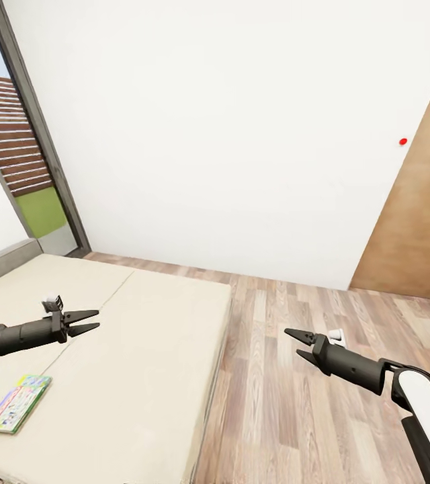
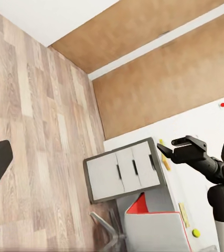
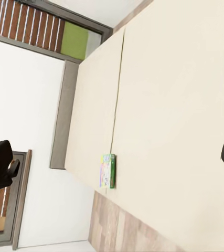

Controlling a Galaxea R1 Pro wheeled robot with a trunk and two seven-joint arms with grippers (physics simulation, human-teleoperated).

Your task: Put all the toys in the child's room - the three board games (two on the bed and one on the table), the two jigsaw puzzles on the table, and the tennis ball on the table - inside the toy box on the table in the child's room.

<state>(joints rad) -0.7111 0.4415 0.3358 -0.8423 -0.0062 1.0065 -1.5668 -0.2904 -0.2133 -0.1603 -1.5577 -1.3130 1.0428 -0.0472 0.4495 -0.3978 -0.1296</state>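
Observation:
A colourful board game (image 1: 17, 403) lies flat on the beige bed (image 1: 134, 363) near its front left corner; the right wrist view shows the board game (image 3: 107, 170) too, by the mattress edge. My left gripper (image 1: 89, 321) hovers open above the bed, a little beyond the game. My right gripper (image 1: 294, 343) hangs open over the wooden floor (image 1: 309, 403), right of the bed. In the left wrist view a grey chair with a red inside and a small yellow-green tennis ball (image 2: 195, 232) show far off.
A white wall (image 1: 228, 134) stands ahead, with a wooden door (image 1: 423, 222) at the right and a dark-framed window (image 1: 27, 154) at the left. A grey drawer unit (image 2: 122, 170) stands beside the chair. Open floor runs between the bed and the door.

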